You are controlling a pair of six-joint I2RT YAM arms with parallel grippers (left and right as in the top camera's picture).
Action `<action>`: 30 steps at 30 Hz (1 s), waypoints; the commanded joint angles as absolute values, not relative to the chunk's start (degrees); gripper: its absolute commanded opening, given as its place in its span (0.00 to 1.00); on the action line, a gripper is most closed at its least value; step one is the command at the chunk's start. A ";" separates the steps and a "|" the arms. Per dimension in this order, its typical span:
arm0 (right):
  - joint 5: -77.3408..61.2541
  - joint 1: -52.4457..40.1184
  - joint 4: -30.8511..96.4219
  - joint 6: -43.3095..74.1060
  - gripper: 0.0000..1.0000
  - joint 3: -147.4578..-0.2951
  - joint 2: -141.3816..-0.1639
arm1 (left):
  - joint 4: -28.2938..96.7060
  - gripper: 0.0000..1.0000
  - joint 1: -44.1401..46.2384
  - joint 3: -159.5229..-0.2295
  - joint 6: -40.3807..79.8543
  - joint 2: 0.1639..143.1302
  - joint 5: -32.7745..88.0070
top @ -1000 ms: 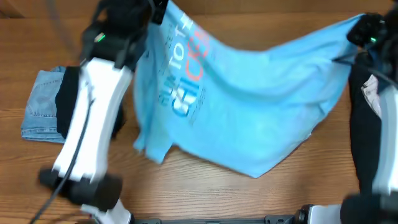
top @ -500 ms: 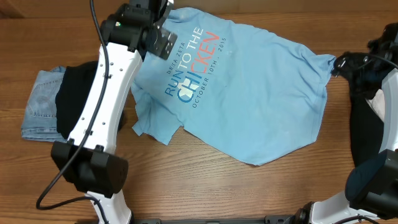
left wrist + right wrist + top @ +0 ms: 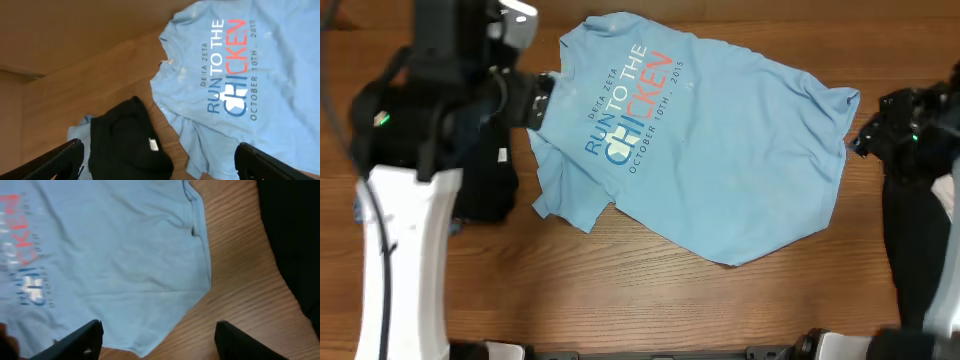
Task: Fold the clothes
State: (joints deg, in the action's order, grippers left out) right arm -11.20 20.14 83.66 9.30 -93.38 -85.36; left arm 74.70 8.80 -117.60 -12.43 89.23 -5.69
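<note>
The clothes are a light blue T-shirt (image 3: 710, 150) printed "RUN TO THE CHICKEN", lying spread out and print up across the wooden table (image 3: 650, 300), a little rumpled at its lower left sleeve. My left gripper (image 3: 532, 100) hovers by the shirt's left shoulder. In the left wrist view the left gripper (image 3: 160, 164) is wide open and empty above the shirt (image 3: 250, 65) and a black garment. My right gripper (image 3: 863, 133) hangs just off the shirt's right hem corner. Seen from the right wrist, the right gripper (image 3: 162, 342) is open and holds nothing, over the shirt's edge (image 3: 115, 265).
A black garment (image 3: 127, 140) lies on folded jeans (image 3: 86, 124) left of the shirt, mostly hidden under my left arm in the overhead view. More black cloth (image 3: 292, 235) lies at the table's right side, beyond the shirt's hem.
Both grippers have opened and let go of the shirt, which dropped from hanging stretched between them to lying flat. The left arm pulled back leftward and the right arm moved toward the table's near edge.
</note>
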 commanded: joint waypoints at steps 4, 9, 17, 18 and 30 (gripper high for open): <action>-12.71 19.94 85.78 12.34 0.85 -92.20 -75.48 | 73.54 0.93 2.44 -100.53 -7.77 87.68 5.80; -14.92 19.94 80.55 14.00 0.83 -79.77 -76.84 | 66.98 0.89 4.19 -86.70 -7.09 91.26 9.82; -20.67 19.94 72.60 13.93 0.79 -60.75 -79.29 | 64.95 0.90 8.29 -75.37 -6.15 97.97 9.50; -20.67 19.94 72.20 13.74 0.79 -60.20 -79.26 | 64.16 0.90 8.51 -74.13 -5.54 98.50 9.76; -20.67 19.94 69.43 13.76 0.79 -59.94 -79.26 | 54.72 0.72 9.78 -63.99 5.28 107.18 10.55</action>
State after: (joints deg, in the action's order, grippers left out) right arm -20.14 20.14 69.87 13.50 -60.18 -79.90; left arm 56.71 9.43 -65.34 0.75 103.70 9.54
